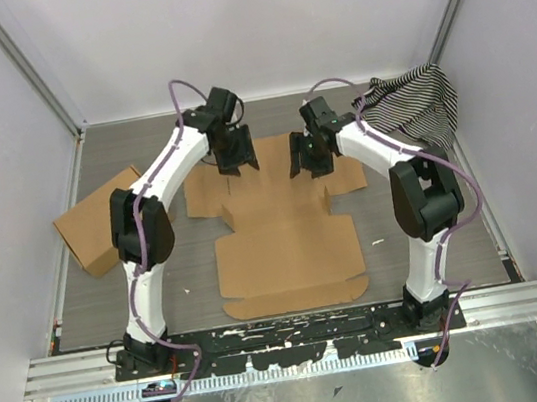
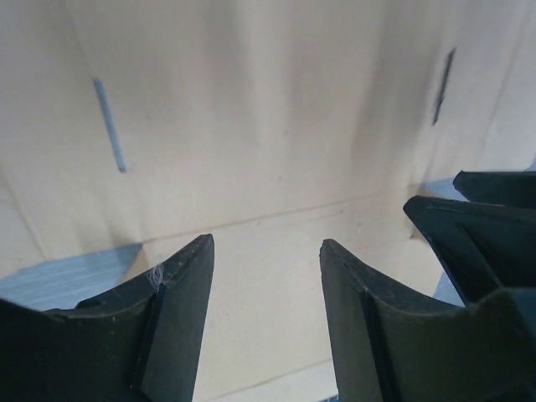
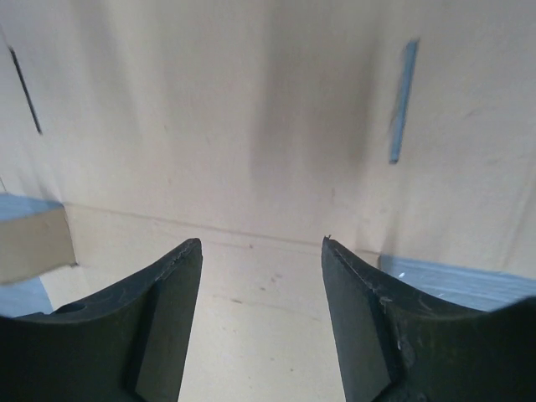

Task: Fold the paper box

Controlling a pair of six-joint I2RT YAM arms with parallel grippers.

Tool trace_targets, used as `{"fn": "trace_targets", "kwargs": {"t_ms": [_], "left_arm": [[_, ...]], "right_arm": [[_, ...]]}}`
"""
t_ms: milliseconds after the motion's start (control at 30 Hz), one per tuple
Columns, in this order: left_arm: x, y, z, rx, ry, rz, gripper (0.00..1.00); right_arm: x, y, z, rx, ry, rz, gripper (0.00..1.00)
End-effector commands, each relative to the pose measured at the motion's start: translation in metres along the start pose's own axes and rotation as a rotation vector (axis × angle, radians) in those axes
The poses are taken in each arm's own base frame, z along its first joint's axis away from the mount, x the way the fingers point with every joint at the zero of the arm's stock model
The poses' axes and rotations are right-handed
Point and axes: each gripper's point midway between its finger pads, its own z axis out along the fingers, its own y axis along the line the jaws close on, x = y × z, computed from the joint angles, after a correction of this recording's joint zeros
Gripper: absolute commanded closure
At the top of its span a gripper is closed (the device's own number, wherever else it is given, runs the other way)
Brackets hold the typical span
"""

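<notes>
Starting with the left black two-finger gripper (image 1: 236, 155): on the move in the upper middle of the top view, over the far left part of the plain brown die-cut cardboard mailer (image 1: 287, 254). Spread wide in the left wrist shot (image 2: 266, 243), nothing pinched between the fingers, just cardboard (image 2: 276, 126) filling the frame behind them. Same deal with the right black gripper (image 1: 308, 160), a little right of centre in the top view and just beside the left one. Fingers well apart in its own wrist view (image 3: 261, 243), holding nothing, aimed at the mailer (image 3: 226, 109). Can't tell whether either set of tips actually touches the cardboard.

Mailer lying flat and unfolded in the middle of the top frame on the grey wood-grain table (image 1: 436, 237), flaps splayed out, wide panel toward the bottom of the frame, far edge under both grippers. Can make out a fold crease (image 2: 293, 209) running across just above the fingertips in the left wrist view, plus a pale slit (image 2: 109, 126) upper left and a dark slit (image 2: 442, 84) upper right. Mirrored in the right wrist view: crease (image 3: 209, 226) above the tips, pale slit (image 3: 402, 100) upper right, dark slit (image 3: 25, 88) upper left.

Off at the left of the top view, a squarer brown cardboard box (image 1: 100, 221), partly behind the left arm. Upper right: crumpled black-and-white striped cloth (image 1: 421, 102), apart from the mailer.
</notes>
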Motion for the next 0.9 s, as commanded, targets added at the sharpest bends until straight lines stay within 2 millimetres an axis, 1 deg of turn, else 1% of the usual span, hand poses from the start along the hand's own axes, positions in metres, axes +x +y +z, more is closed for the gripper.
{"fn": "trace_targets", "kwargs": {"t_ms": [0, 67, 133, 200, 267, 367, 533, 633, 767, 867], "left_arm": [[-0.046, 0.023, -0.022, -0.096, -0.115, -0.016, 0.39], [-0.068, 0.034, -0.020, -0.119, -0.146, -0.054, 0.40], [-0.084, 0.048, -0.012, -0.147, -0.154, -0.089, 0.41], [-0.094, 0.061, 0.005, -0.176, -0.147, -0.109, 0.41], [-0.103, 0.066, 0.013, -0.184, -0.153, -0.119, 0.41], [-0.114, 0.072, 0.024, -0.193, -0.180, -0.134, 0.42], [-0.129, 0.086, 0.036, -0.216, -0.232, -0.172, 0.43], [-0.139, 0.085, 0.043, -0.199, -0.267, -0.174, 0.43], [-0.148, 0.081, 0.049, -0.176, -0.297, -0.177, 0.44], [-0.153, 0.085, 0.053, -0.185, -0.312, -0.180, 0.45]], "right_arm": [[-0.060, -0.018, -0.040, 0.081, -0.190, 0.014, 0.36], [-0.073, -0.032, -0.041, 0.091, -0.207, 0.050, 0.35], [-0.085, -0.045, -0.041, 0.085, -0.218, 0.081, 0.35], [-0.095, -0.053, -0.041, 0.078, -0.232, 0.091, 0.36], [-0.102, -0.058, -0.039, 0.072, -0.238, 0.087, 0.36], [-0.113, -0.060, -0.040, 0.067, -0.254, 0.077, 0.36], [-0.121, -0.060, -0.039, 0.057, -0.278, 0.078, 0.36], [-0.123, -0.059, -0.036, 0.042, -0.279, 0.073, 0.36], [-0.124, -0.059, -0.029, 0.033, -0.267, 0.069, 0.36], [-0.127, -0.059, -0.026, 0.024, -0.265, 0.073, 0.36]]}}
